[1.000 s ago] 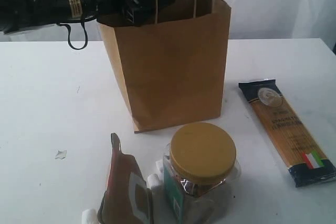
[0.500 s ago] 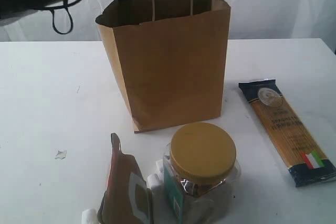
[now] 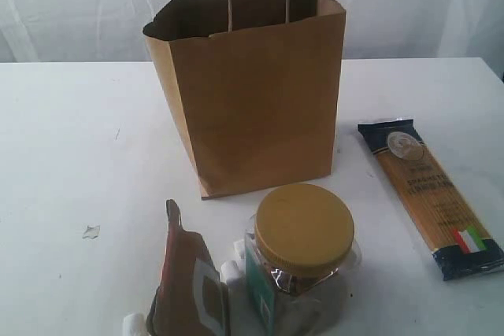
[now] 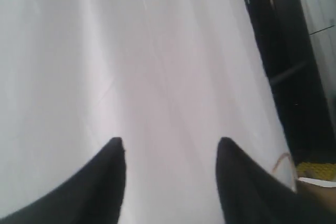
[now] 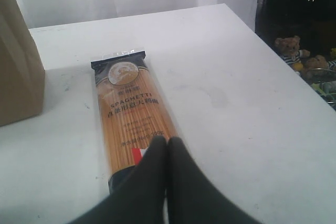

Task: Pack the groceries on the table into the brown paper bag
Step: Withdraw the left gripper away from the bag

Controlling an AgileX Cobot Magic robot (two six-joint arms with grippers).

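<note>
Standing container: brown paper bag [image 3: 260,108], upright near the middle of the table [image 3: 71,139]; mouth open, two twisted loop handles rising above the rim.
Bag contents: cannot tell. The exterior view shows only dark shadow below the rim.
Second container: clear jar with mustard lid [image 3: 303,249], upright on the table in front of the bag and apart from it; lid seated on the jar.
Jar contents: brownish pieces show through the clear wall beside a teal label. What they are cannot be told.
Pouch: brown-orange pouch [image 3: 189,281], just beside the jar on its left in the exterior view, tilted, with its narrow top end towards the bag; outside the bag.
Loose bits: small white cylindrical bits [image 3: 230,271] lie on the table by the bases of the pouch and the jar.
Packet: long spaghetti packet with navy ends [image 3: 429,194], flat on the table to the right of the bag, apart from it and outside it.
Left gripper [image 4: 170,141]: visible in the left wrist view only. Its two dark fingers stand parted with a clear gap, nothing between them, and white curtain behind.
Right gripper [image 5: 167,141]: fingers pressed together, holding nothing. The tips only overlap the packet's near end in the right wrist view, by the flag mark. They are not in contact with the packet.
</note>
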